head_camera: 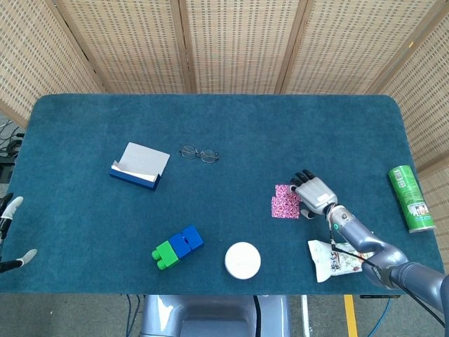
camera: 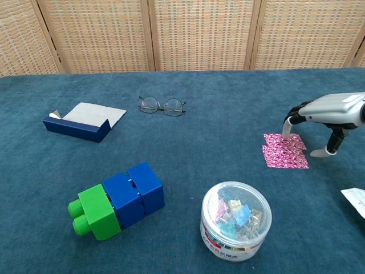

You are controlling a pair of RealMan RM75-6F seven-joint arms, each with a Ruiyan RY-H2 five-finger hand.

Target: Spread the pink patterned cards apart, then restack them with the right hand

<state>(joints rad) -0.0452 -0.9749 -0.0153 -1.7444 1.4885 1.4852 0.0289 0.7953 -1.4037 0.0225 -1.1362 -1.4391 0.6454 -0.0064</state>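
The pink patterned cards (head_camera: 285, 201) (camera: 284, 150) lie on the blue cloth at the right, fanned a little so one card's far edge pokes out beyond the other. My right hand (head_camera: 313, 194) (camera: 325, 114) is arched over their far right corner, fingers apart and pointing down, a fingertip on the top card and holding nothing. My left hand (head_camera: 10, 234) shows only at the left edge of the head view, over the table's left edge, fingers apart and empty.
A clear tub of clips (camera: 235, 221) with a white lid (head_camera: 243, 260) stands near the front. A blue and green block (camera: 117, 199), glasses (camera: 162, 105), a blue card box (camera: 84, 120), a green can (head_camera: 412, 199) and a white packet (head_camera: 335, 258) also lie about.
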